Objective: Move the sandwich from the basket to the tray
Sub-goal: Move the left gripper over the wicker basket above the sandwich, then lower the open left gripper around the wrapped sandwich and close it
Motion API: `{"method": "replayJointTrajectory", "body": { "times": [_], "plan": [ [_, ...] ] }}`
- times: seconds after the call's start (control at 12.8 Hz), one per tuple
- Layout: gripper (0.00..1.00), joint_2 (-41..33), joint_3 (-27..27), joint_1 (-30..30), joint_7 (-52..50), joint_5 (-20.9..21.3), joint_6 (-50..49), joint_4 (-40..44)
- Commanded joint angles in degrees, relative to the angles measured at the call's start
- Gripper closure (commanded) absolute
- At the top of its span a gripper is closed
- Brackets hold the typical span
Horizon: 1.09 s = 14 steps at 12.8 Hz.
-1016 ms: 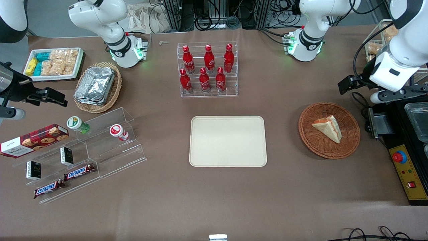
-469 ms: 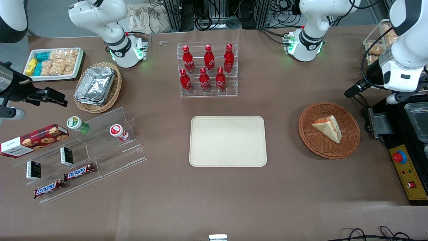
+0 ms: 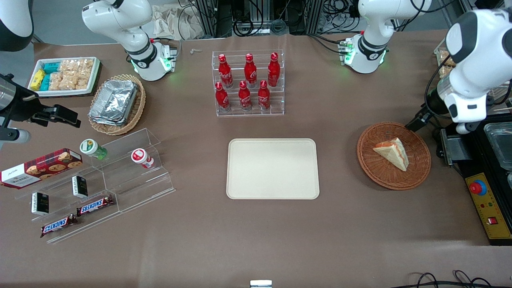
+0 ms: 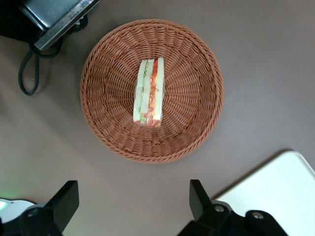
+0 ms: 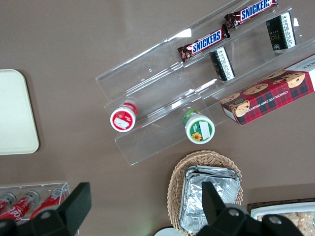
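Cream-bread triangular wedge sandwich (image 3: 392, 153) with orange-red and green filling is being held in the round reddish-brown woven wicker basket (image 3: 416, 175), toward the working arm's end of the brown table (image 3: 256, 240), and is being touched by nothing; in the left wrist view the sandwich (image 4: 150, 92) is being shown near the middle of the basket (image 4: 194, 130). Black two-finger gripper (image 4: 134, 204) is being kept above the table just beside the basket's rim, its fingers (image 4: 198, 196) being held wide apart with nothing between them; the plain cream-beige rectangular tray (image 3: 273, 168) is being left bare, well apart from the basket, nearer the table's middle.
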Motion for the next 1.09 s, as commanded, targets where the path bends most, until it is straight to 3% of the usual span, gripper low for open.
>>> {"method": "replayJointTrajectory", "body": {
  "times": [0.0,1.02],
  "plan": [
    [0.00,4.53,0.86,-0.13,-5.43,-0.31,3.99,-0.25],
    [0.00,16.32,2.36,-0.21,-8.53,-0.48,22.81,-6.76]
  ]
}}
